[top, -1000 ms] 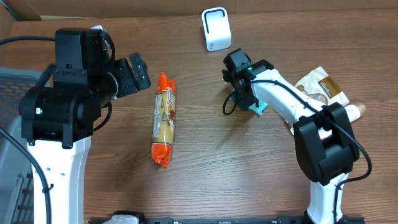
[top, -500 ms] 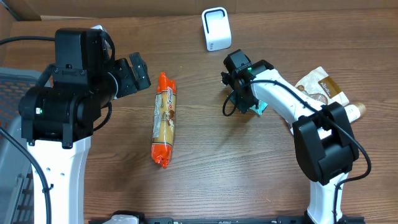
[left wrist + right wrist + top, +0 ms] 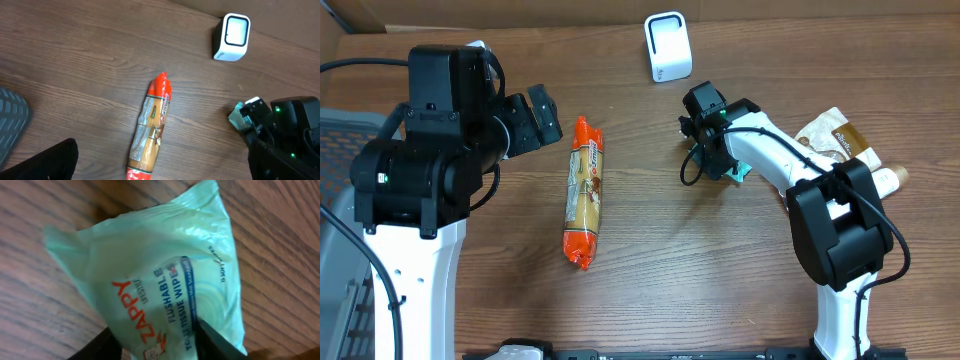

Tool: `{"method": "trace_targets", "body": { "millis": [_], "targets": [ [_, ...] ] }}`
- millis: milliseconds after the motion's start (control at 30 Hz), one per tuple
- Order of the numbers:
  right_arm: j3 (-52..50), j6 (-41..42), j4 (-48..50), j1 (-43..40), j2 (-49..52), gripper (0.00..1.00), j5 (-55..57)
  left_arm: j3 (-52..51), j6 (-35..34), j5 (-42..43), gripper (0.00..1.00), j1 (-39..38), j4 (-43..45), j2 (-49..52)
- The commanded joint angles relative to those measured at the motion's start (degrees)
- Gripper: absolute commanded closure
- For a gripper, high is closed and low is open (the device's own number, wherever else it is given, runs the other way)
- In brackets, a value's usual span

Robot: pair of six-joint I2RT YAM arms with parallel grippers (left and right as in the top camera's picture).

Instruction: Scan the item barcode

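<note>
A pale green pack of flushable wipes (image 3: 165,280) lies on the wooden table; from above only a corner of it (image 3: 739,173) peeks out beside the right arm. My right gripper (image 3: 155,332) points down over it, one dark finger to each side, and it is still closing over the pack. The white barcode scanner (image 3: 667,46) stands at the table's far edge, also in the left wrist view (image 3: 231,36). My left gripper (image 3: 535,120) hovers open at the left, holding nothing.
A long orange-ended snack tube (image 3: 585,190) lies between the arms, below the left gripper (image 3: 152,127). Brown snack bags (image 3: 840,140) and a bottle (image 3: 890,178) sit at the right. A grey basket (image 3: 335,140) is at the left edge.
The right gripper's fingers have drawn in over the wipes pack, and its wrist has shifted slightly. The left arm and snack tube have not moved.
</note>
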Motion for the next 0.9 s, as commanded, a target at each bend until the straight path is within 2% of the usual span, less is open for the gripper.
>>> {"method": "trace_targets", "body": {
  "millis": [0, 67, 133, 233, 333, 433, 467, 567, 667, 767, 867],
  "targets": [
    [-3.96, 2.91, -1.57, -0.46, 4.57, 0.72, -2.75, 0.90, -0.37, -0.31, 0.00, 0.22, 0.07, 0.09],
    [-3.87, 5.07, -1.95, -0.46, 4.55, 0.88, -2.78, 0.90, -0.37, -0.31, 0.00, 0.22, 0.07, 0.09],
    [-3.21, 6.38, -3.41, -0.44, 4.55, 0.96, -3.52, 0.90, -0.37, -0.31, 0.00, 0.22, 0.07, 0.09],
    [-0.04, 6.47, -8.24, -0.46, 4.50, 0.96, -9.20, 0.90, -0.37, -0.31, 0.01, 0.22, 0.07, 0.09],
    [5.27, 6.45, -13.68, -0.46, 3.85, 0.96, -20.48, 0.90, -0.37, -0.31, 0.01, 0.22, 0.07, 0.09],
    [11.74, 6.40, -18.73, -0.46, 2.97, 0.96, -36.26, 0.90, -0.37, -0.31, 0.00, 0.22, 0.07, 0.09],
    [16.11, 6.38, -22.23, -0.46, 2.69, 0.96, -46.27, 0.90, -0.37, -0.31, 0.00, 0.22, 0.07, 0.09],
    [20.96, 6.21, -25.07, -0.46, 2.69, 0.96, -64.63, 0.90, -0.37, -0.31, 0.01, 0.22, 0.07, 0.09],
    [19.96, 6.23, -22.88, -0.46, 2.73, 0.96, -77.70, 0.90, -0.37, -0.31, 0.00, 0.22, 0.07, 0.09],
    [15.54, 7.02, -18.84, -0.46, 2.73, 0.96, -83.06, 0.90, -0.37, -0.31, 0.00, 0.22, 0.07, 0.09],
    [6.71, 13.42, -9.01, -0.22, 2.73, 0.96, -83.43, 0.90, -0.37, -0.31, 0.00, 0.22, 0.07, 0.09]
  ]
}}
